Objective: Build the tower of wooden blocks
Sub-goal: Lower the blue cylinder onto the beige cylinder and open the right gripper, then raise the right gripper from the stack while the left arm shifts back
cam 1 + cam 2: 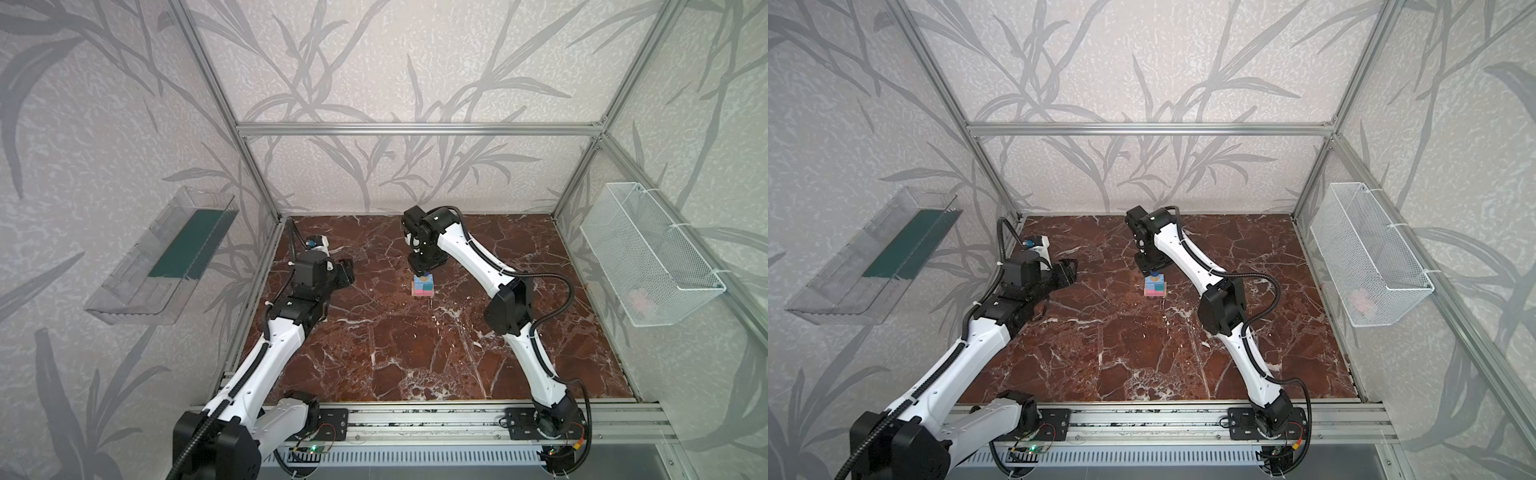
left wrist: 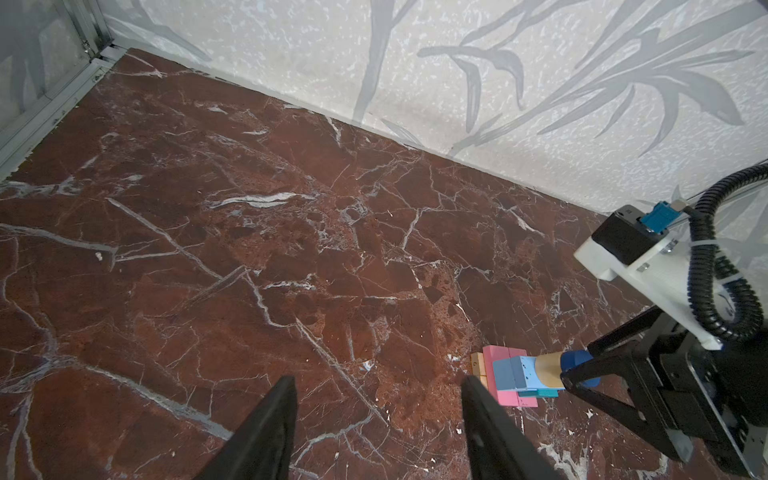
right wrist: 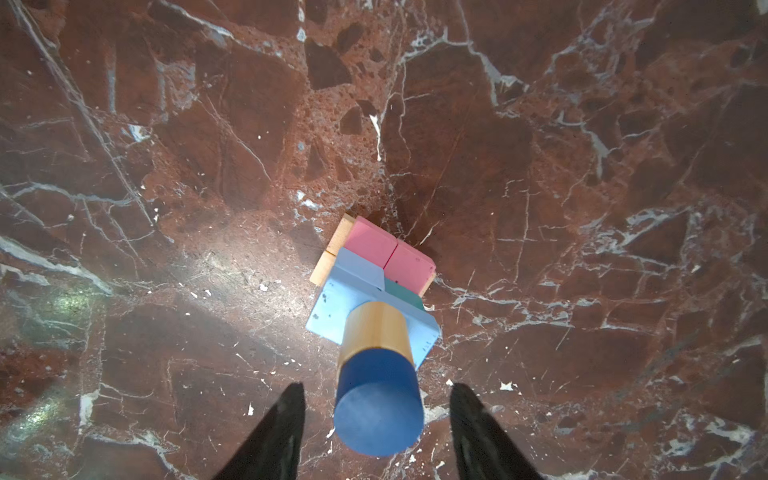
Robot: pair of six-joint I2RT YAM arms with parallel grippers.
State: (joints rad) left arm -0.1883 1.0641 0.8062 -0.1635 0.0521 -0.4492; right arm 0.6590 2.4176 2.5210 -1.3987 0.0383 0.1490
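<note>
Above tower (image 1: 423, 286), right pincer (image 3: 377, 386) open round dk blue cylinder (image 3: 378, 409), prob. clear; left pincer (image 2: 378, 379) open, empty.

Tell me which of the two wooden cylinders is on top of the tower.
The dark blue wooden cylinder: it stands highest, directly on the tan wooden cylinder below it.

Top views look down from high; both nearer wrist views share the tower (image 3: 353, 299).
</note>
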